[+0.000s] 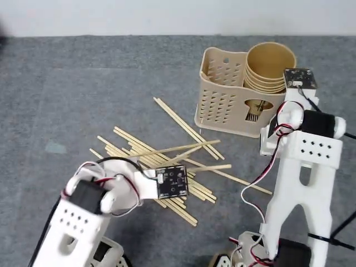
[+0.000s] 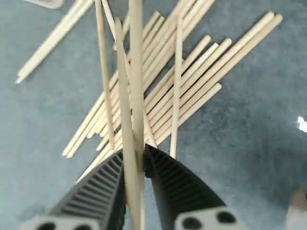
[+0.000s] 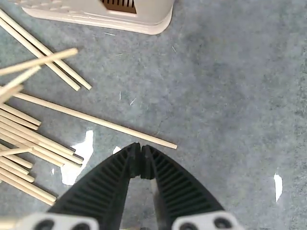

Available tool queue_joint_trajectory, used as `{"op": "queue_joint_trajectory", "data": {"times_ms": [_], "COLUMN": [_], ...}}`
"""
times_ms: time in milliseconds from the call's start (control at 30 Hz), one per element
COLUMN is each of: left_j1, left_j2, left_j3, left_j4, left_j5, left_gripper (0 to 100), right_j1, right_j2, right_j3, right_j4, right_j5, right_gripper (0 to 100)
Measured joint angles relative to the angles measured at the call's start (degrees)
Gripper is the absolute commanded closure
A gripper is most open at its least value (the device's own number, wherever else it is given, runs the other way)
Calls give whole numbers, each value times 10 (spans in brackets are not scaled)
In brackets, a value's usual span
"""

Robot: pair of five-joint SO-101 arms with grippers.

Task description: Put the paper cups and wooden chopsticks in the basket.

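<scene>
Wooden chopsticks [image 1: 150, 158] lie scattered in a loose pile on the grey carpet. My left gripper [image 2: 135, 160] is shut on two or three chopsticks [image 2: 135, 72], held above the pile [image 2: 201, 72]; its arm [image 1: 89, 203] is at the lower left. The beige basket [image 1: 222, 97] stands at the upper right with a stack of paper cups [image 1: 271, 64] in it. My right gripper [image 3: 141, 160] is shut with nothing in it, over bare carpet beside the basket's base [image 3: 144, 21]. A single chopstick [image 3: 96, 120] lies just ahead of it.
The right arm [image 1: 303, 161] stands tall right next to the basket. Two chopsticks [image 1: 186, 128] lie between the pile and the basket. Open carpet spreads to the left and behind.
</scene>
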Motion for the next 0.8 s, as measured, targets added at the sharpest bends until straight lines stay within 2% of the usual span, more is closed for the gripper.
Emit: {"op": "queue_joint_trajectory", "data": {"times_ms": [100, 333, 800], "left_j1": [-14, -97, -105], "left_j2": [-22, -32, -32], "left_j3": [-28, -115, -257], "left_j4": [20, 25, 26], "left_j5": [4, 9, 158], "left_gripper": [988, 988, 988], "right_j1": [15, 38, 36], "right_j2": [0, 0, 0], "right_j3": [0, 0, 0], "right_j4": [0, 0, 0], "right_j5": [0, 0, 0], "right_gripper": [990, 990, 990]}}
